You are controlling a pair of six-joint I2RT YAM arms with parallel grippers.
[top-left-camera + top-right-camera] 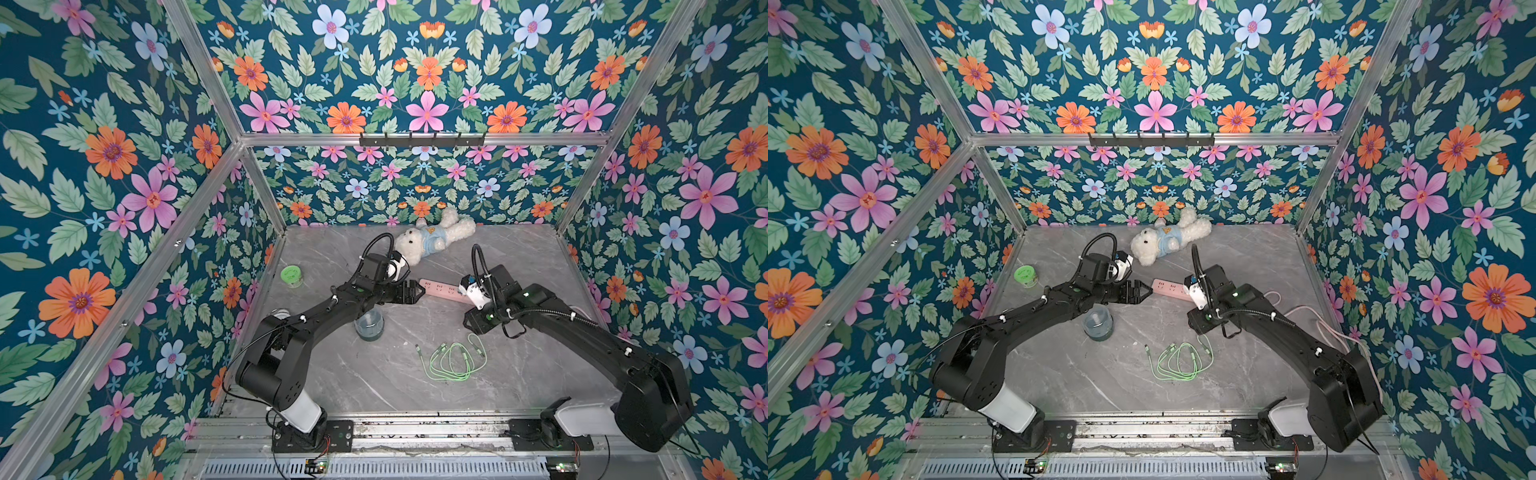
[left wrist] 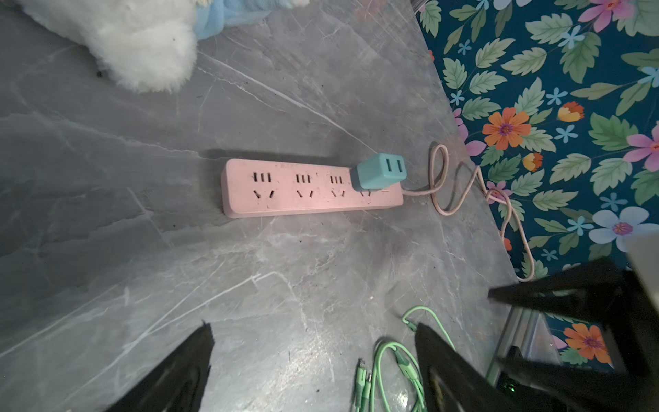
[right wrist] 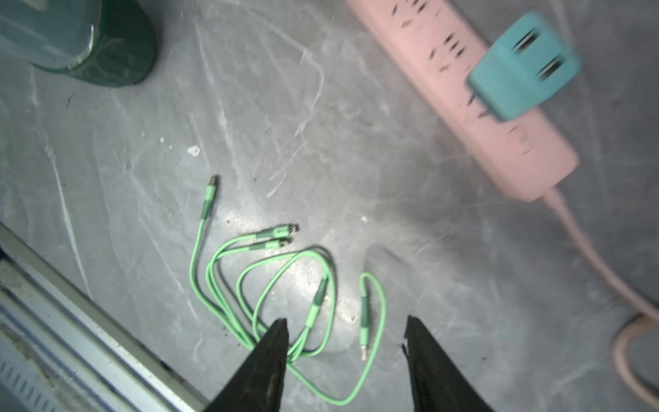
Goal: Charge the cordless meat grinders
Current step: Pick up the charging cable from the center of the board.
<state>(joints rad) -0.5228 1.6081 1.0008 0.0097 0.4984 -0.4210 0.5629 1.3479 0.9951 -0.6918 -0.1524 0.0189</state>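
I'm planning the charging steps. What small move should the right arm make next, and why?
Probably lower the right gripper onto the green cable: its jaws stand open over the loose coil, and the cable is joined to neither the meat grinder nor the teal adapter.

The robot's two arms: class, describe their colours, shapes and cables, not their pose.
The left arm and right arm are black jointed links, each with a white segment near its base and a black ribbed hose looped at the wrist. The left gripper and right gripper have black, pointed, wedge-shaped fingers.
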